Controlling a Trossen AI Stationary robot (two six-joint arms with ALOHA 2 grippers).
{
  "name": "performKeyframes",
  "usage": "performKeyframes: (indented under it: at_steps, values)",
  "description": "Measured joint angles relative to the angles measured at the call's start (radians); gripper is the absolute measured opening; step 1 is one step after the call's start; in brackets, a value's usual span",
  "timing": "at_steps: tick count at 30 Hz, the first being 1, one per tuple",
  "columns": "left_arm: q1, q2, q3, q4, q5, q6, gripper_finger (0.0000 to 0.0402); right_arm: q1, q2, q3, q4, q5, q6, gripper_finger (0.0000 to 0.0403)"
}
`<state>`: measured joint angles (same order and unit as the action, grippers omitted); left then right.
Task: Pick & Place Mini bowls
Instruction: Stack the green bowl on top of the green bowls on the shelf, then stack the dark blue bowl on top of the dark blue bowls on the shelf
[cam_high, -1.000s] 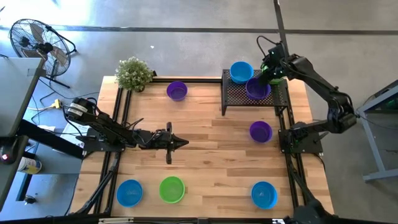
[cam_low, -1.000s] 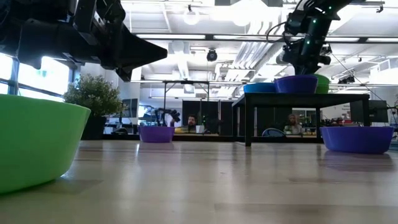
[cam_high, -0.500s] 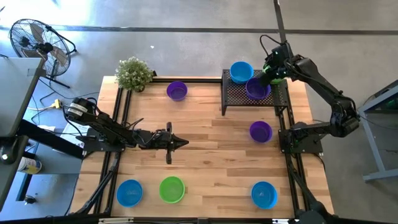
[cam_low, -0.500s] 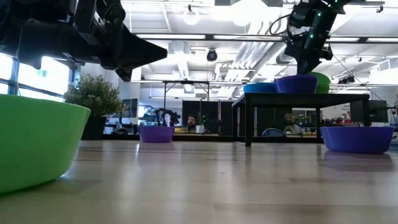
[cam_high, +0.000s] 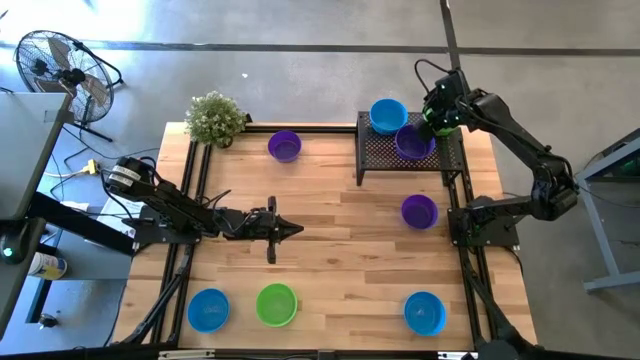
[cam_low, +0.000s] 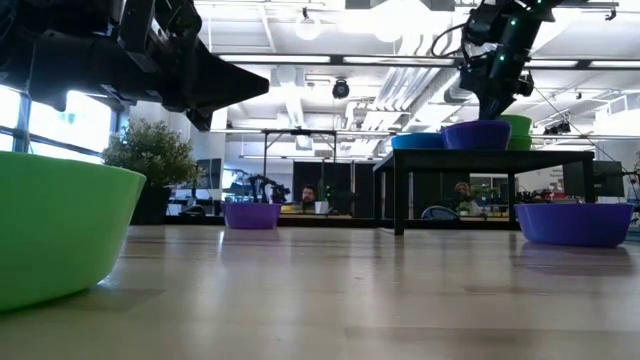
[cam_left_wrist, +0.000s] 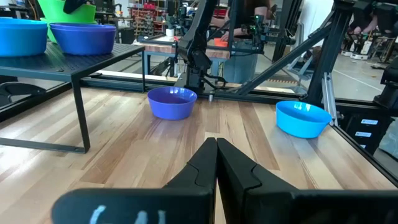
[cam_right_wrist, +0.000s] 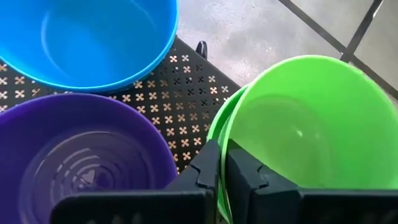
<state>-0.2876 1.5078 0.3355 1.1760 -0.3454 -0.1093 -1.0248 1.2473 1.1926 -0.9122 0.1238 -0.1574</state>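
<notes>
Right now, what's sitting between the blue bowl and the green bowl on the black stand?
The purple bowl sits between the blue bowl and the green bowl held in the right jaws, per the right wrist view.

I am working in a robotics lab set in a big open industrial hall. My wooden table (cam_high: 330, 230) stands on a bare concrete floor (cam_high: 300, 60), with a black floor fan (cam_high: 55, 65) beside it. Looking level across the table, I see a high ceiling with exposed ducts and pipes (cam_low: 330, 90) and strip lights. Farther back stand other benches with a robot arm (cam_low: 262, 186), and people sit at them (cam_low: 308, 196). More frames and cluttered workstations (cam_left_wrist: 249, 31) fill the background.
</notes>
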Motion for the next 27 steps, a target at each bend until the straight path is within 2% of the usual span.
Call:
performKeyframes:
  at_steps: [10, 14, 18, 22, 27]
  values:
    - [0.0, 0.0, 0.0, 0.0, 0.0, 0.0, 0.0001, 0.0, 0.001, 0.0, -0.01, 0.026, 0.001, 0.0069]
    - [0.0, 0.0, 0.0, 0.0, 0.0, 0.0, 0.0001, 0.0, 0.001, 0.0, -0.008, 0.013, 0.022, 0.0097]
    - [0.0, 0.0, 0.0, 0.0, 0.001, 0.0, 0.0001, 0.0, 0.001, 0.0, -0.005, -0.006, 0.026, 0.0109]
    - [0.0, 0.0, 0.0, -0.001, 0.001, 0.0, 0.0001, 0.006, -0.025, 0.0, -0.002, -0.037, 0.026, 0.0093]
    - [0.0, 0.0, 0.0, -0.008, 0.001, 0.0, 0.0001, 0.085, -0.138, -0.063, 0.122, -0.082, 0.026, 0.0026]
